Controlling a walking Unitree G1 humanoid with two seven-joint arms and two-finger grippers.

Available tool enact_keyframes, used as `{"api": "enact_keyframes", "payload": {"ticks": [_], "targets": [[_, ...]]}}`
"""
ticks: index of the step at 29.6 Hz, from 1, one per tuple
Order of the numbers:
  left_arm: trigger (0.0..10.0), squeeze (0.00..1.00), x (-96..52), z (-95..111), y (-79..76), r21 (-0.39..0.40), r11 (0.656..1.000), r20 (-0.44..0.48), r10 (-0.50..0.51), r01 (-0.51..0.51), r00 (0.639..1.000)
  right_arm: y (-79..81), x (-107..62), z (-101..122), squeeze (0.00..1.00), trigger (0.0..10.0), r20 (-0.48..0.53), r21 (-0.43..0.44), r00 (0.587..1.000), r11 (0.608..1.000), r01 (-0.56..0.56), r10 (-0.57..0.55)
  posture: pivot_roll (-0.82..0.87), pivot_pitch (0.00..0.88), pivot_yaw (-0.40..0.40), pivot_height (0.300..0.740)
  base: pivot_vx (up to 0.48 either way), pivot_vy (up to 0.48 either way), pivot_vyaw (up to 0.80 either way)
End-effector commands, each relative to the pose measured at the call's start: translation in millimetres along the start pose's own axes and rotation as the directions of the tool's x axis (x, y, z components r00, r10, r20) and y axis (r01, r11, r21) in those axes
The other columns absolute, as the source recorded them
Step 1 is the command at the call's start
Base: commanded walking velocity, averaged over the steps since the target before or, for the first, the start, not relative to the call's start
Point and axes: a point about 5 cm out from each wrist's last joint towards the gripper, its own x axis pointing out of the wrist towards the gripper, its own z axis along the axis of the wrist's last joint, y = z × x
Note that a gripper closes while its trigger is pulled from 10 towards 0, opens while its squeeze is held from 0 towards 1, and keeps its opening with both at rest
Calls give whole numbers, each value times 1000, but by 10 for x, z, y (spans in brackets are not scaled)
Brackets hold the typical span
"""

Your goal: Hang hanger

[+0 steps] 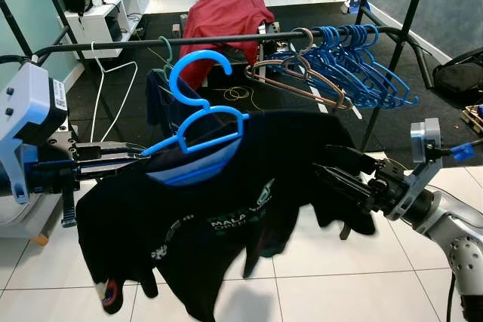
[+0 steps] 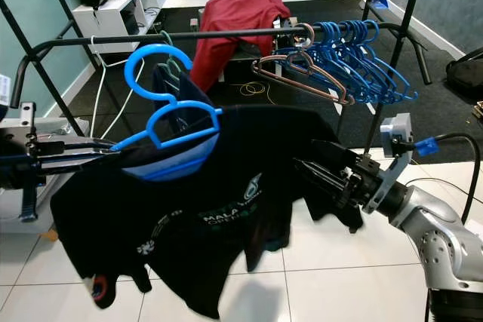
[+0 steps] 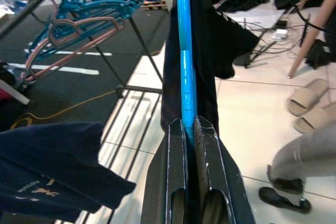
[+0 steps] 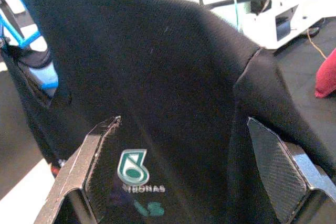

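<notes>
A blue hanger [image 1: 198,122] carries a black T-shirt [image 1: 226,216] with a white and green print. It is held in front of the black clothes rail [image 1: 226,38], its hook just below the bar. My left gripper [image 1: 142,157] is shut on the hanger's left arm; in the left wrist view the fingers [image 3: 176,145] pinch the blue edge. My right gripper [image 1: 332,179] reaches in from the right at the shirt's right shoulder. In the right wrist view it [image 4: 182,124] stands open, with the black cloth spread between its fingers.
Several empty blue hangers [image 1: 362,65] and a brown one [image 1: 294,73] crowd the rail's right half. A dark navy garment [image 1: 162,99] hangs left of centre. Red cloth [image 1: 226,13] lies behind. A person's leg and shoe [image 3: 299,156] stand on the tiles near slippers [image 3: 310,106].
</notes>
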Motion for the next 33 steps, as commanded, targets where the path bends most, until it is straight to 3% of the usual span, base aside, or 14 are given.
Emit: {"api": "enact_keyframes", "payload": {"ticks": [1,10,16,21,22,33], "targets": [[10000,0,-39,105,-6,33,999,-8,-19,19,1000,19,3,81,0,10000,19,-7,1000,1000,-18,18,-62,0,29,740,0,0,0],[10000,0,-36,147,-6,38,999,-1,-18,18,1000,28,-25,48,0,10000,-17,-11,1000,1000,-26,26,-63,0,31,740,0,0,0],[10000,0,-16,269,-56,49,997,39,-59,57,997,-78,-47,-167,0,10000,-152,-53,986,997,61,-68,-57,0,33,740,0,0,0],[10000,0,-18,268,-41,55,997,28,-54,53,998,-71,-34,-182,0,10000,-163,-51,984,997,60,-67,-44,0,37,740,0,0,0],[10000,0,-19,276,-22,60,997,28,-43,42,999,-63,-25,-202,0,0,-169,-46,984,997,57,-64,-42,0,37,740,0,0,0],[10000,0,-56,283,26,61,998,36,2,-4,999,-58,8,-190,0,0,-158,-49,986,998,48,-55,-43,0,29,740,0,0,0]]}}
